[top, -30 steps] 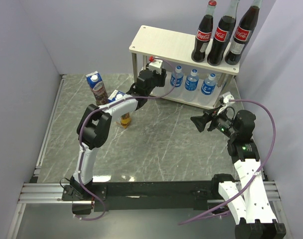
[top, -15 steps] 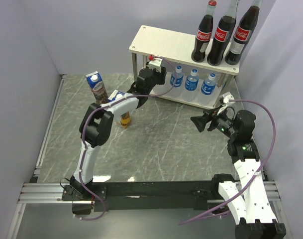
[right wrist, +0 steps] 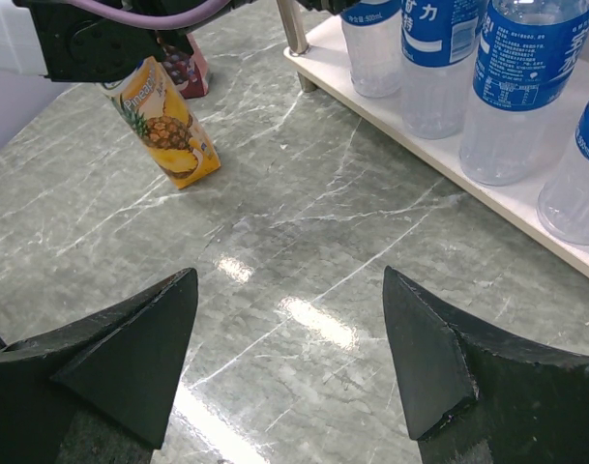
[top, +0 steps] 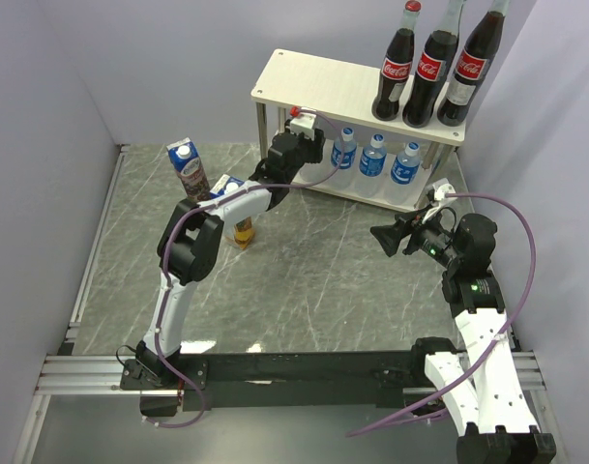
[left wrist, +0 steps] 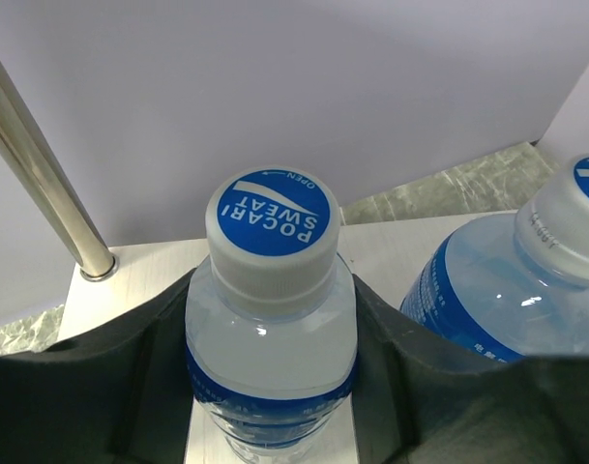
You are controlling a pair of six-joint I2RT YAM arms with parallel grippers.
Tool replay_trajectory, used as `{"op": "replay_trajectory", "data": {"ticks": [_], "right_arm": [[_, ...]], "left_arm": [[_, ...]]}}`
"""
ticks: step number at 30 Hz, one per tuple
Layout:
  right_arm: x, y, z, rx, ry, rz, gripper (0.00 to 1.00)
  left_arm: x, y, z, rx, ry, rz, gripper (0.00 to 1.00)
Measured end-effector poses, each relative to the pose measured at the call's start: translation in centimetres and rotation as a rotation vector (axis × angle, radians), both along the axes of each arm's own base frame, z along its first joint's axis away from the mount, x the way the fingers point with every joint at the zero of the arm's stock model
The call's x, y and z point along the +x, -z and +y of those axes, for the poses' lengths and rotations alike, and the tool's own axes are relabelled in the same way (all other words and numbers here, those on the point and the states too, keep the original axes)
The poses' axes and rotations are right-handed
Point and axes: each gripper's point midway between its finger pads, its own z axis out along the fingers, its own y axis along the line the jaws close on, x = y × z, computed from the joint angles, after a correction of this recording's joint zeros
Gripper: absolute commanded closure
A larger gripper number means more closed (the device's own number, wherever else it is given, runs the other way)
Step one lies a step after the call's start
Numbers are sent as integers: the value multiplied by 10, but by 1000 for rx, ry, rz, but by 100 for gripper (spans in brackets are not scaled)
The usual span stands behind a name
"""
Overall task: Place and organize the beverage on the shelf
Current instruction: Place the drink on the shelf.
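From the top external camera, locate the shelf [top: 318, 82] at the back of the worktop [top: 313, 280]. Note three Coca-Cola bottles [top: 431, 72] upright in a row at the right end of the upper board, and three water bottles [top: 373, 155] side by side on the lower board. Find the left gripper [top: 296, 147] reaching under the upper board at the left end of that row. Note the grape carton [top: 188, 169] upright on the worktop left of the shelf, and the pineapple carton [top: 242, 232] near it, partly hidden under the left arm. Find the right gripper [top: 386, 237] in front of the shelf, apart from every drink. From the left wrist camera, confirm the left gripper closed round the fourth water bottle [left wrist: 272, 290], with a dark finger [left wrist: 130, 377] against each side. Note this bottle upright over the left end of the lower board, just beside a neighbouring bottle and near a metal leg [left wrist: 43, 164]; contact with the board not discernible. From the right wrist camera, confirm the right gripper spread wide, fingers [right wrist: 110, 367] well apart with only worktop between them. Note four water bottles in a row on the lower board at upper right, and both cartons on the worktop at upper left.
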Motion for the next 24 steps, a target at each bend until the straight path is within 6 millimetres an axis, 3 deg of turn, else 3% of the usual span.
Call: {"op": "replay_trajectory", "data": {"ticks": [7,13,19,24], "right_arm": [[0,0,0,0,0,0,17],[0,0,0,0,0,0,17],[0,0,0,-1,1,0,17],[0,0,0,-5,0,-3,17]], "left_arm": [[0,-4,0,-11,-2,-12,28],[-3,-43,3,-65,-3,-95,20],[-22,-79,14,-100,-1,-151,16],[-46,-81,23,-86,13,-145,11]]}}
